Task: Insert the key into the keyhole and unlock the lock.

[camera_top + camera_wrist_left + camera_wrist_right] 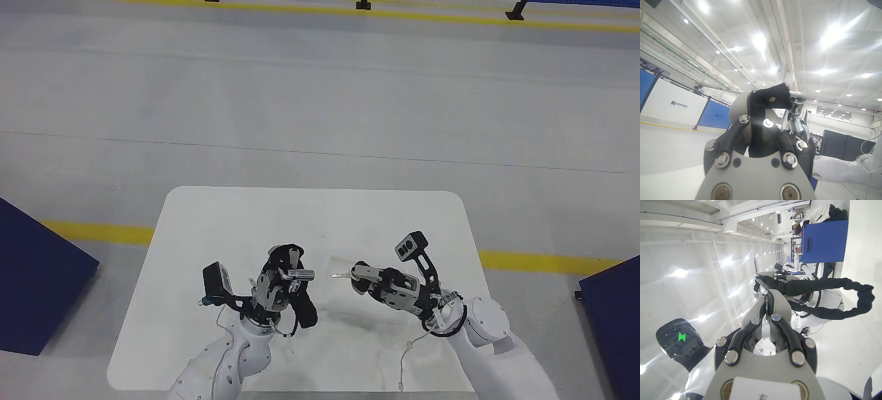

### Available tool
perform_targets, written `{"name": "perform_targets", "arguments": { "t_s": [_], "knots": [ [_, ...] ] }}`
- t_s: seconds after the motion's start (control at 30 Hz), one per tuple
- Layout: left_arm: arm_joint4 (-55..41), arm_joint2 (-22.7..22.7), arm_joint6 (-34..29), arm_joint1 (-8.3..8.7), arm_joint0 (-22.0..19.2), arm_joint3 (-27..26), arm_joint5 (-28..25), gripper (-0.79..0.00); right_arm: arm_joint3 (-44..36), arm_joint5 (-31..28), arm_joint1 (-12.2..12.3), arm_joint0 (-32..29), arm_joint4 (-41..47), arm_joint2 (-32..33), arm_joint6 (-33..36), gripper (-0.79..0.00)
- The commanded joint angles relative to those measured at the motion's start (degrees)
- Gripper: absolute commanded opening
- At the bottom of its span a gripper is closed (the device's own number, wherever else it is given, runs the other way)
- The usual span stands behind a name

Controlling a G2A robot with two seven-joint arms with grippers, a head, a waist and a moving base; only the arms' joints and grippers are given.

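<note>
The tabletop [200, 230] is carrying nothing of the task itself: both pieces are being held up in the air over its near half, roughly midway between its left and right edges.

The left gripper [288, 276] is clamping its fingers on the lock [797, 101], a chrome body showing just past the end of its own black sleeve. The lock's black sleeved cable loop [857, 298] is hanging out to one side. In the right wrist view its round keyhole [757, 295] is facing back toward the right arm.

The right gripper [360, 277] is pinching the key [343, 272] with its fingers drawn together, and the thin blade is pointing across at the lock.

By my reading, the task is sitting near its middle. Picking up and presenting both pieces is looking finished, while inserting and turning are not yet done. The key tip is lying near the lock but apart from it, with a clear gap showing in the top view. The keyhole is appearing slightly off the line of the closed fingers, so some aligning is probably remaining.
</note>
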Motion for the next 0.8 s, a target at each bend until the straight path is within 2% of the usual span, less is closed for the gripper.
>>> {"name": "perform_targets", "arguments": {
  "t_s": [0.0,0.13,0.33,0.77],
  "knots": [
    [0.00,0.00,0.00,0.00,0.00,0.00,0.00,-0.785,0.00,0.02,0.00,0.00,0.02,-0.01,0.00,-0.785],
    [-0.30,-0.10,-0.92,-0.01,0.62,-0.56,-0.06,-0.785,-0.23,0.31,-0.05,-0.30,0.07,-0.16,-0.75,-0.785],
    [-2.17,-0.97,-0.17,-0.34,2.46,-2.07,-0.13,-0.785,-1.29,3.46,-0.37,-1.59,4.70,-0.72,-1.11,-0.785],
    [-2.64,-1.15,0.87,-0.98,2.98,-3.79,0.90,-0.785,-4.59,9.54,-1.03,-1.29,9.34,-2.35,-2.95,-0.785]
  ]
}}
